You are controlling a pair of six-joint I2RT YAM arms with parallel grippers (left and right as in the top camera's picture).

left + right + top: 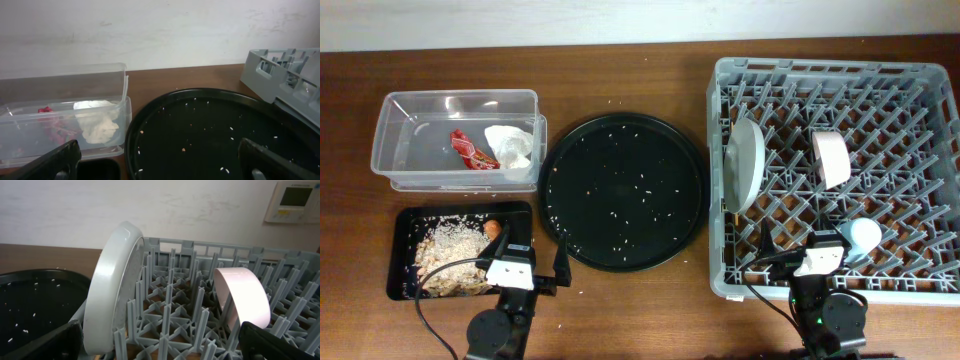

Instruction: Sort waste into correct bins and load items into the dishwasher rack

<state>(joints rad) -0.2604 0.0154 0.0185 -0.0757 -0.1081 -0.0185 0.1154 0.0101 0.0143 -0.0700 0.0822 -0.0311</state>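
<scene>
The clear tub (415, 120) at the back left holds the red wrapper (472, 150) and the white napkin (510, 146); both also show in the left wrist view, the napkin (100, 126) and the wrapper (50, 127) behind the tub's wall (65, 90). The black rectangular tray (405, 225) holds rice and scraps (450, 255) and the orange piece (494, 228). The grey rack (920, 290) holds the white bowl (745, 165) on edge, the pale dish (830, 158) and the small cup (863, 238). My left gripper (534, 255) is open and empty by the black tray. My right gripper (800, 250) is open over the rack's front edge. Only an end of the chopsticks shows, by the white bowl.
The large round black tray (625, 190) with scattered rice grains lies between the bins and the rack; it fills the lower middle and right of the left wrist view (210, 130). In the right wrist view the bowl (112, 290) and dish (242, 295) stand among the rack's pegs (180, 280).
</scene>
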